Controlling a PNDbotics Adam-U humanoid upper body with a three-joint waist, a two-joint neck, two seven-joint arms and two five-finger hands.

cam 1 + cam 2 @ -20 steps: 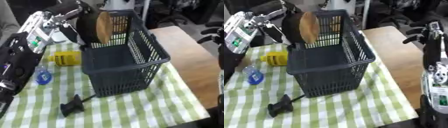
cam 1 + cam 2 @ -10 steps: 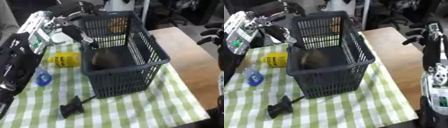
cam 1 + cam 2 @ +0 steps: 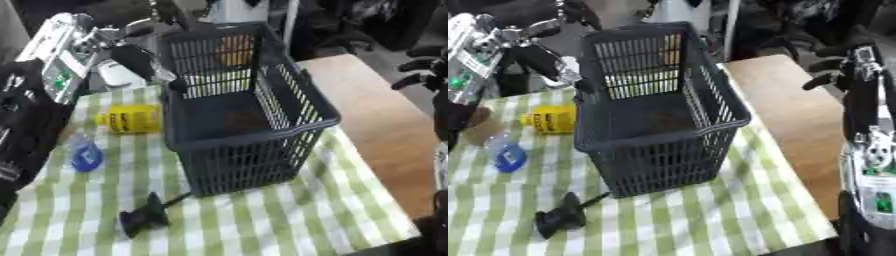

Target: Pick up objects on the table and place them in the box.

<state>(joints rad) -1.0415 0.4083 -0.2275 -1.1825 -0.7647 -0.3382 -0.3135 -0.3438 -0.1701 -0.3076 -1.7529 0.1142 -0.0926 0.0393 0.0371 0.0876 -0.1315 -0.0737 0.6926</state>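
Our left hand hangs empty, fingers relaxed, by the basket; yellow bottle lies sideways just below it.

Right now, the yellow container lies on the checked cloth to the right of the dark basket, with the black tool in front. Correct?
Not quite. The yellow container lies to the left of the dark basket, not the right; the left eye view shows it. It does lie on the checked cloth, with the black tool in front.

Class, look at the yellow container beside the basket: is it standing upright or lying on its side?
Lying on its side. The yellow container rests lengthwise on the checked cloth, left of the basket.
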